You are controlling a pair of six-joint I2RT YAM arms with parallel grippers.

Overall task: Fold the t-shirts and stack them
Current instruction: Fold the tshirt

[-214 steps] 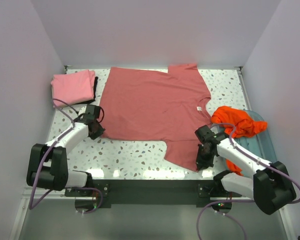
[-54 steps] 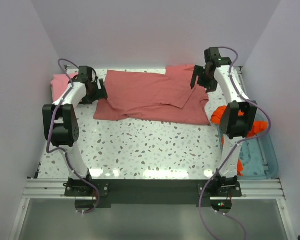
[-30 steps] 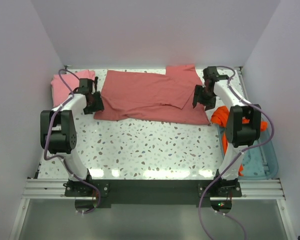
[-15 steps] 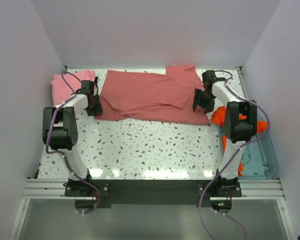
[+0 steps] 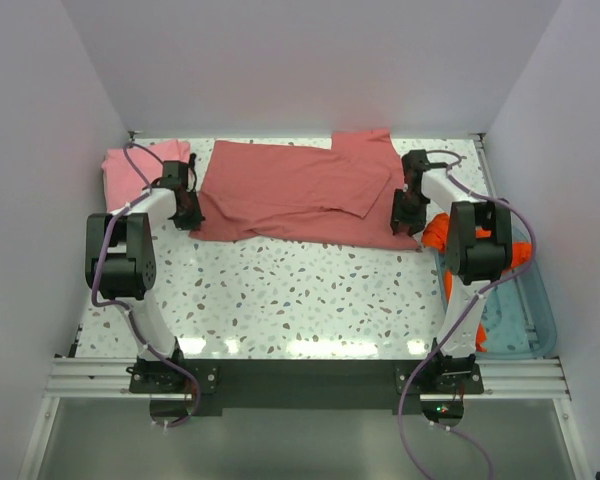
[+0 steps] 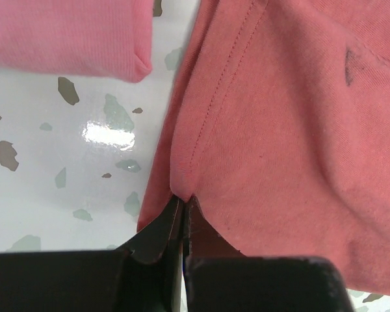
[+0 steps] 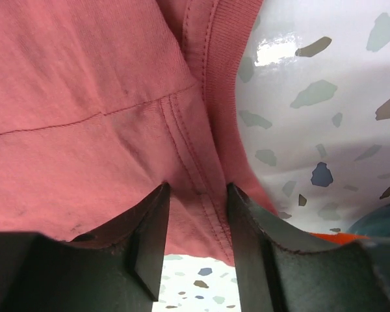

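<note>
White terrazzo table [image 5: 300,290] with grey-green flecks. Glare spot [image 6: 107,133] on it just ahead of the left claw [image 6: 182,205], another ahead of the right claw [image 7: 197,192]. Plain pale lilac walls [image 5: 310,60] beyond and either side of both claws. Metal rail [image 5: 90,375] behind them at the table's near edge.

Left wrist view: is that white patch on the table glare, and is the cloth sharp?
Left wrist view: yes, glare on the glossy speckled white table; hem stitching on the dusty rose-red cloth t-shirt is sharp. Right wrist view: similar glare patch beside the shirt's edge. Top view: reflections along the table's near edge.
</note>
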